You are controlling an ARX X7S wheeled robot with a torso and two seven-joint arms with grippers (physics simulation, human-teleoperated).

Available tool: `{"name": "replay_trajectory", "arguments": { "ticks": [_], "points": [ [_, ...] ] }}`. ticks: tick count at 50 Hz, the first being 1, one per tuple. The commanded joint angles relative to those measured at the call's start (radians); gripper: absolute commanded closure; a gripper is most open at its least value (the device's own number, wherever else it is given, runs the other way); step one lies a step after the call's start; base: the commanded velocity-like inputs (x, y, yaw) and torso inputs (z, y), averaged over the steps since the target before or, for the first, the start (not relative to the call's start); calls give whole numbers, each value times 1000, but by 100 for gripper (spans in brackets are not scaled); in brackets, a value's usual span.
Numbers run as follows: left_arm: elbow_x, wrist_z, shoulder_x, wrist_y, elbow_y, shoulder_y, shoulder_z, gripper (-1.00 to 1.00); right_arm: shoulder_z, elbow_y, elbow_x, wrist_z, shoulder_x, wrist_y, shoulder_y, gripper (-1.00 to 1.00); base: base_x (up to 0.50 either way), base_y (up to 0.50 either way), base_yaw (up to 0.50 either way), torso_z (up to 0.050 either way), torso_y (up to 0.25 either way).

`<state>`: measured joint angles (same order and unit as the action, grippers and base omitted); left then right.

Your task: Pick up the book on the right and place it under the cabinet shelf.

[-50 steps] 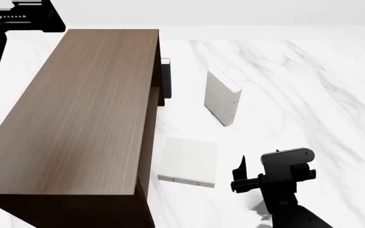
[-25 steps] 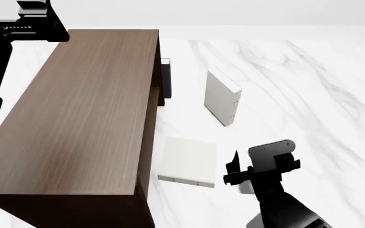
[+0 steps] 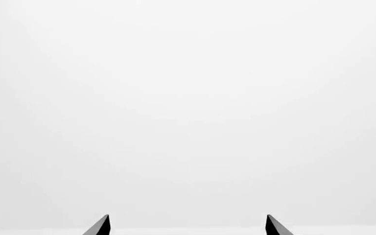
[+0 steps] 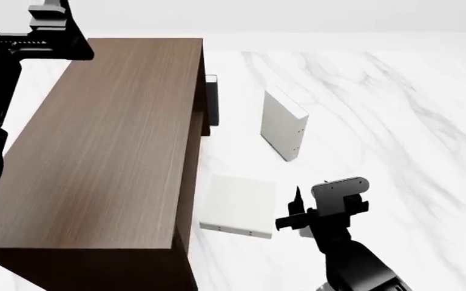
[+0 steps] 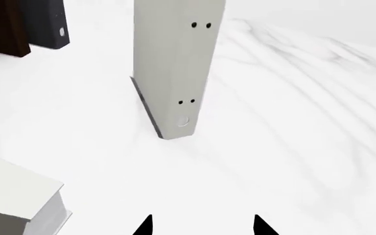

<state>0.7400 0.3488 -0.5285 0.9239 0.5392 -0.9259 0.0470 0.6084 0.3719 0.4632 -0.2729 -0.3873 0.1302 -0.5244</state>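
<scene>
On the white marbled tabltop I count: cabinet shelf [image 4: 104, 151] along the left edge; book [image 4: 284, 124] standing upright mid-tabletop; second pale book [image 4: 239, 205] lying flat beside the cabinet; my right hand [image 4: 296, 213] near the flat book; my left hand [image 4: 51, 27] at the far-left corner.

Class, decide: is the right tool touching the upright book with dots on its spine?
Apart. The right wrist view shows bare marble between the right tool and the upright book; the head view agrees.

Left hand [image 3: 186, 226] cropped to two fingertips; dark object [image 4: 212, 99] half hidden behind cabinet shelf [image 4: 104, 151].
</scene>
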Motion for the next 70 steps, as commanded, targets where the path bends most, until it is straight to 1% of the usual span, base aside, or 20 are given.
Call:
{"name": "replay_trajectory", "arguments": {
  "ticks": [1, 19, 39, 51, 70],
  "points": [
    [2, -1, -1, -5, 3, 2, -5, -100, 4, 213, -84, -50, 30, -2, 0, -100, 0, 0, 4, 0, -10],
    [10, 2, -6, -3, 3, -8, -5, -100, 35, 317, -92, 7, 90, -34, -18, -100, 6, 1, 6, -3, -10],
    [17, 8, -5, -1, -2, -36, -9, -100, 75, 327, -91, 70, 123, -26, -18, -100, 6, 2, 8, -4, -11],
    [4, 3, -4, -24, -13, -16, -17, -100, 106, 392, -106, 132, 165, -90, -26, -100, 5, 3, 10, -4, -12],
    [-14, -9, -10, -58, -31, 19, -20, -100, 142, 440, -123, 189, 206, -131, -51, -100, 7, 4, 14, -5, -13]
  ]
}}
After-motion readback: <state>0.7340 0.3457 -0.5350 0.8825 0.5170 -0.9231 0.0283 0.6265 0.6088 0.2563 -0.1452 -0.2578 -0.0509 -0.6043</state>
